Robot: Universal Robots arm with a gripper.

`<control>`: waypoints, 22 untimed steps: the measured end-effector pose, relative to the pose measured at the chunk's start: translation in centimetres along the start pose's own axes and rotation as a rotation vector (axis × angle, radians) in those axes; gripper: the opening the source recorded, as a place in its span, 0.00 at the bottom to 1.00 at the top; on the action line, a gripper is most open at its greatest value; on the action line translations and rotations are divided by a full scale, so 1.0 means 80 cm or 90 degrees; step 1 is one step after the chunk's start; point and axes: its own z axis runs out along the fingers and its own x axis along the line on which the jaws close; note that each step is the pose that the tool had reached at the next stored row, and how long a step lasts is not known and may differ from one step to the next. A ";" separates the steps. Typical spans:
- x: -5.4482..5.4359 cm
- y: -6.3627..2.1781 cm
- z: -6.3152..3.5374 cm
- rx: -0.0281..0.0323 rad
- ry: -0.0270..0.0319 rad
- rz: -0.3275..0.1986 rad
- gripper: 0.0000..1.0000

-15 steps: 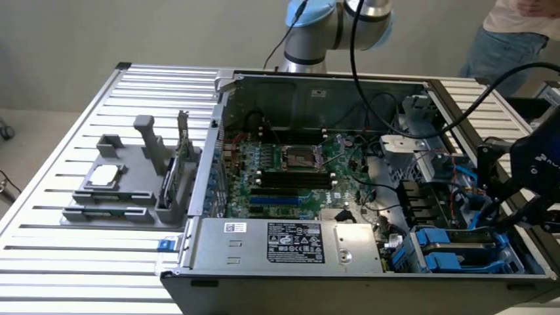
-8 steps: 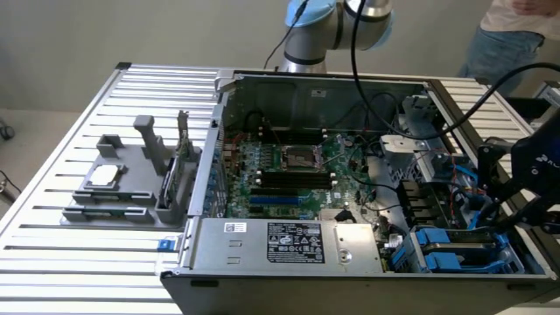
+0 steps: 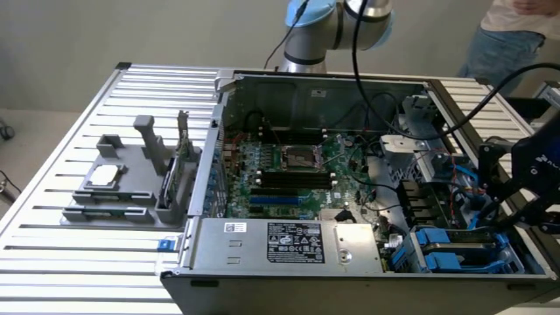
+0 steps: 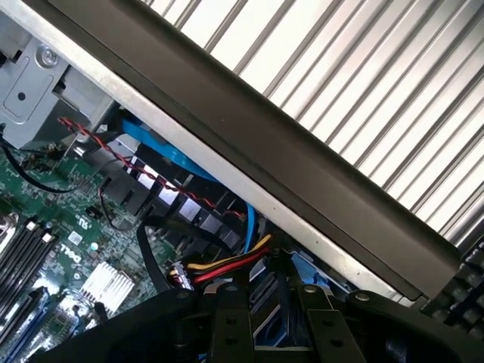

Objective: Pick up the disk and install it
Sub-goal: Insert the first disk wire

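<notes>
The disk (image 3: pixel 461 251), a flat drive in a blue plastic carrier, lies in the drive bay at the front corner of the open computer case (image 3: pixel 262 279), on the exterior view's right. My gripper (image 3: pixel 490 220) hangs just above that bay, close to the disk. I cannot tell whether it touches or holds the disk. In the wrist view the gripper (image 4: pixel 276 306) sits about level with the case's top rim, with blue plastic (image 4: pixel 266 318) and a bundle of red, yellow and black wires (image 4: pixel 227 266) right by it.
The case stands on a slatted metal table (image 3: pixel 79 269). Inside are the green motherboard (image 3: pixel 289 177), a grey labelled metal box (image 3: pixel 289 243) and loose cables. A grey fixture (image 3: pixel 114 193) with a small silver chip (image 3: pixel 105 174) stands on the exterior view's left. A person (image 3: pixel 512 39) stands behind the table.
</notes>
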 end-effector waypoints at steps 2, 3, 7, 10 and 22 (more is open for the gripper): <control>-0.002 0.001 0.000 -0.0001 0.0000 0.002 0.29; -0.002 0.001 0.001 -0.0002 0.0001 0.004 0.29; -0.004 0.001 0.003 -0.0001 0.0007 0.011 0.29; -0.005 0.001 0.005 0.0011 0.0016 0.019 0.29; -0.006 0.001 0.006 0.0073 0.0073 0.042 0.20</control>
